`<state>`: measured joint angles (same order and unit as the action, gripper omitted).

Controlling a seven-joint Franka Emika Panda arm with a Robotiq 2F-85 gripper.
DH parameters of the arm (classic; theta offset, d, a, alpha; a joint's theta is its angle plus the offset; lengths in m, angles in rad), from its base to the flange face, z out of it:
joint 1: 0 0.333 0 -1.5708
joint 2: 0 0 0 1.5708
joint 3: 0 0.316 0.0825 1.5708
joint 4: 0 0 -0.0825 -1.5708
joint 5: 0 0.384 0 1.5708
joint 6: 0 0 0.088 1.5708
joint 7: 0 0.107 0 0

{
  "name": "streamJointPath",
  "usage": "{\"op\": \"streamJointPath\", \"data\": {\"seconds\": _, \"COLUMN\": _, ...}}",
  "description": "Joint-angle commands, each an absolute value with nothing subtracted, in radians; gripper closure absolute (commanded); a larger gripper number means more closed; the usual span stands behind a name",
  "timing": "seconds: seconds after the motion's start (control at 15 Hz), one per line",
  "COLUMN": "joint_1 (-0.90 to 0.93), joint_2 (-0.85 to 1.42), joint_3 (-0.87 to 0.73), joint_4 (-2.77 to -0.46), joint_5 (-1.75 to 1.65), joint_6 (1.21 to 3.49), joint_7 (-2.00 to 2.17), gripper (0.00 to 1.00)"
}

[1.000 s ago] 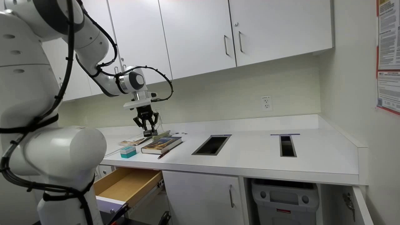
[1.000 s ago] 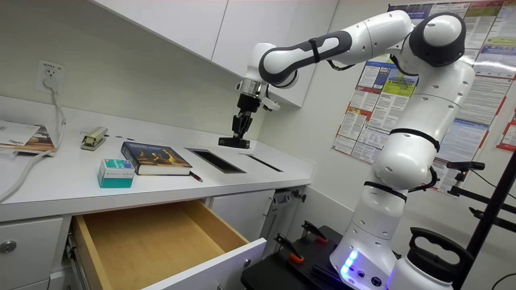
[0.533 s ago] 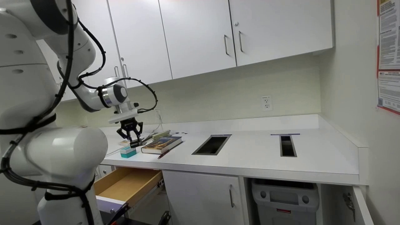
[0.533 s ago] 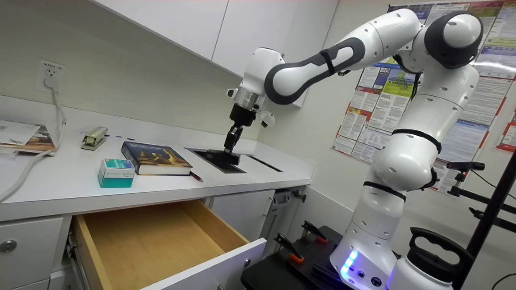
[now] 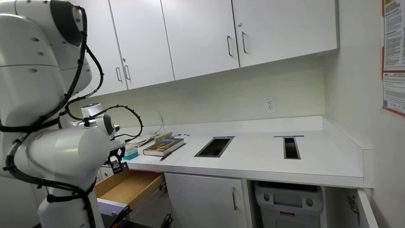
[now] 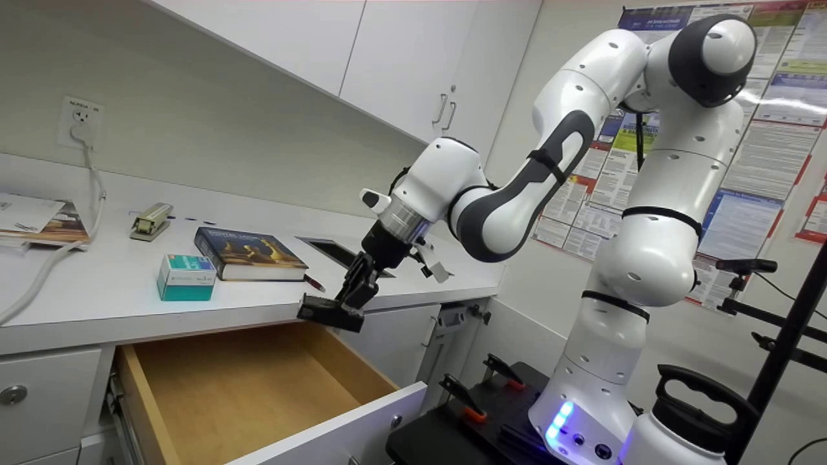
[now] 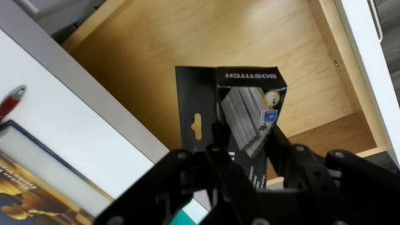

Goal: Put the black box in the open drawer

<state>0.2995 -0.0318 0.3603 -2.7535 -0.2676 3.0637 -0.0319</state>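
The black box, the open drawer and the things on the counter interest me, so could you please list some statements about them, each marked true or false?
1. The gripper holds the black box. True.
2. The bottom of the open drawer shows behind the black box in the wrist view. True.
3. The black box already rests on the bottom of the open drawer. False: the gripper holds it higher up.
4. The red pen and the book are both on the counter. True.
5. The red pen lies on top of the book. False: it lies on the counter beside the book.
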Motion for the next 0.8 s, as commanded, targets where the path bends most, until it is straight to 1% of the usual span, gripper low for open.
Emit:
{"op": "streamJointPath", "data": {"seconds": 0.0, "joint_1": 0.268, "joint_2": 0.125, "joint_3": 0.331, "joint_4": -2.681, "joint_5": -0.401, "joint_6": 3.143, "joint_7": -0.004, "gripper": 0.88}}
{"op": "streamJointPath", "data": {"seconds": 0.4, "joint_1": 0.381, "joint_2": 0.436, "joint_3": 0.177, "joint_4": -2.439, "joint_5": -0.497, "joint_6": 3.112, "joint_7": 0.004, "gripper": 0.88}}
{"op": "streamJointPath", "data": {"seconds": 0.73, "joint_1": 0.439, "joint_2": 0.66, "joint_3": 0.176, "joint_4": -2.266, "joint_5": -0.465, "joint_6": 3.113, "joint_7": 0.0, "gripper": 0.88}}
